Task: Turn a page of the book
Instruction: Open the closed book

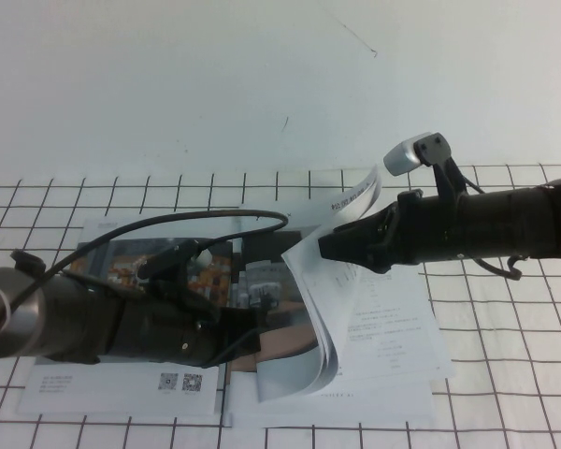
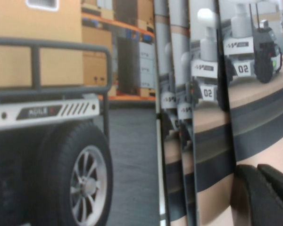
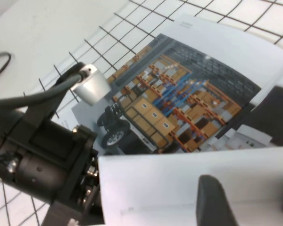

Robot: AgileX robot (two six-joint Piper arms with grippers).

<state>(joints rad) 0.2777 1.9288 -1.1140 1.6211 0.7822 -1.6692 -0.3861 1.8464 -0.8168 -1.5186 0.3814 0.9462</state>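
Observation:
The book (image 1: 122, 388) lies open on the gridded table, its warehouse-cart photo under my left arm. Several sheets (image 1: 323, 318) stand lifted and curled over the middle, white backs toward the right. My right gripper (image 1: 325, 246) reaches in from the right with its tips against these sheets. In the right wrist view one finger (image 3: 217, 202) lies on the white sheet (image 3: 170, 179) and the other is far off at the frame edge, so it is open. My left gripper (image 2: 266, 193) is shut and rests on a desk-robot page (image 2: 203, 94) beside fanned sheet edges. In the high view its tip (image 1: 248, 335) sits by the spine.
A black cable (image 1: 206, 220) loops from the left arm over the book's far edge. The left arm's body (image 3: 37, 155) lies across the left page. White wall stands behind the table (image 1: 505, 374).

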